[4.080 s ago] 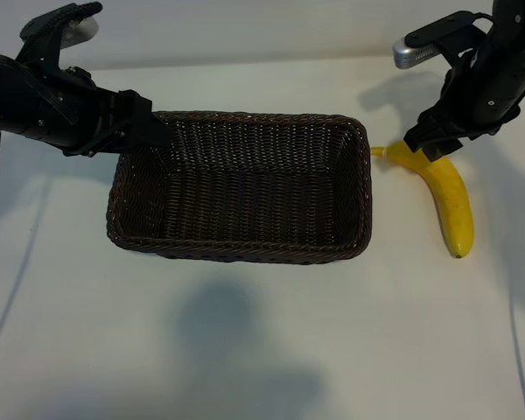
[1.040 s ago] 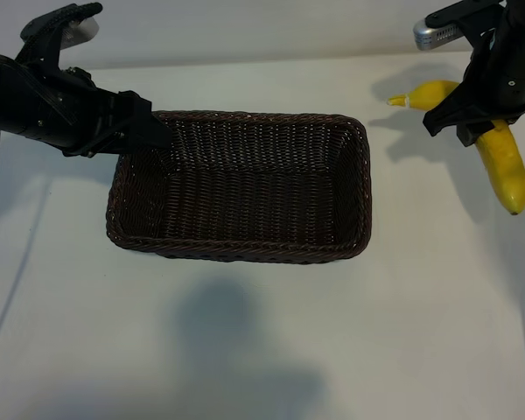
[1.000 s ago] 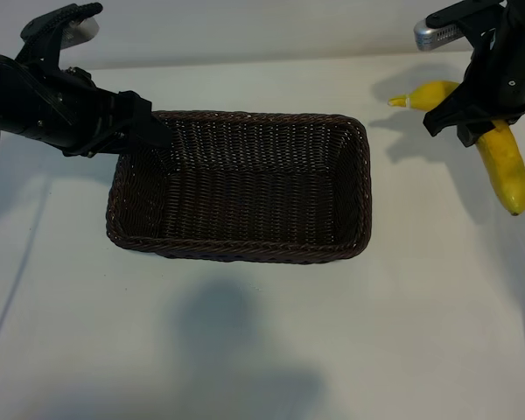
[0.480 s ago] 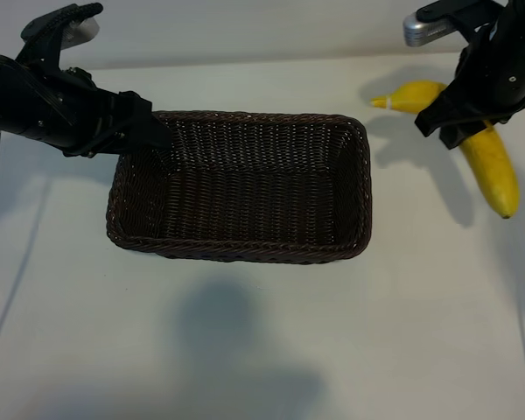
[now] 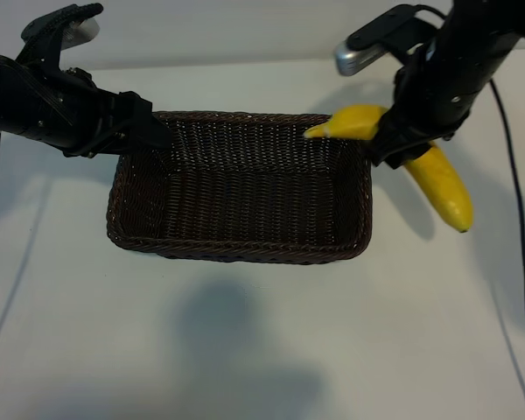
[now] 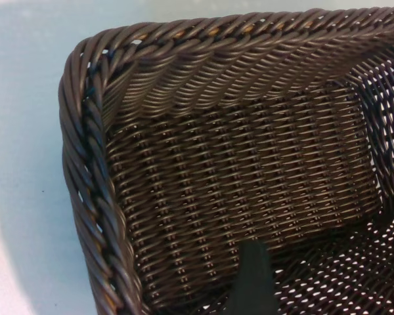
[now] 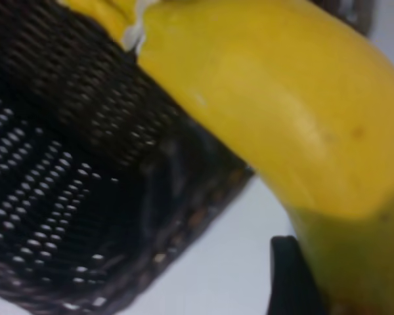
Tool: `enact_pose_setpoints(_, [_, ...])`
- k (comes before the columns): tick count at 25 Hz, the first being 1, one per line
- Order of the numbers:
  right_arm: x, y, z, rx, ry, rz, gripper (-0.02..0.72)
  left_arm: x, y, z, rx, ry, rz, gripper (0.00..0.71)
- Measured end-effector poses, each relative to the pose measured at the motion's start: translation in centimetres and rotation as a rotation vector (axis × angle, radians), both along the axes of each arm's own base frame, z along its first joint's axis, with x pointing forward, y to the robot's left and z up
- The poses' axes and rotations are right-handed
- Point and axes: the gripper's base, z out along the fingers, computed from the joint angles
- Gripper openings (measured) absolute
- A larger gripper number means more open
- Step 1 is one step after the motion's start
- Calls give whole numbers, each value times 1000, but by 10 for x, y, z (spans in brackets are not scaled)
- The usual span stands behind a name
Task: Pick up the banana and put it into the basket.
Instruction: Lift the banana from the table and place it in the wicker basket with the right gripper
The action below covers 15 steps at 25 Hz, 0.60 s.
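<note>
Right hand (image 5: pixel 401 147) is clamped on the banana (image 5: pixel 442 179), lifted with its stem over the basket (image 5: pixel 239 249) rim. Left hand (image 5: pixel 149 131), fingers apart, hangs at the basket's opposite corner.

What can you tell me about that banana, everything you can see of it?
The banana is a single bright-yellow, smooth, curved fruit with a pale stem tip and a dark far end. The right gripper clamps it near the middle and holds it in the air. Its stem end reaches over the right rim of the basket, while the other end hangs outside, above the white table.
</note>
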Motion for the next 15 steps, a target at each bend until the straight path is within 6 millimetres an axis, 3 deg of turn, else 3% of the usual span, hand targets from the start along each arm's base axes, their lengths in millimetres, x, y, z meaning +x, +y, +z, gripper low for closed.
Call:
enact_pose_setpoints(10, [-3,37,33,95,-91,56,411,0,0,0,-1,3,-1,593])
enact_pose_setpoints(15, [0,43,18,91,-47,55,411,-1,0,0,-2,6,-3,592])
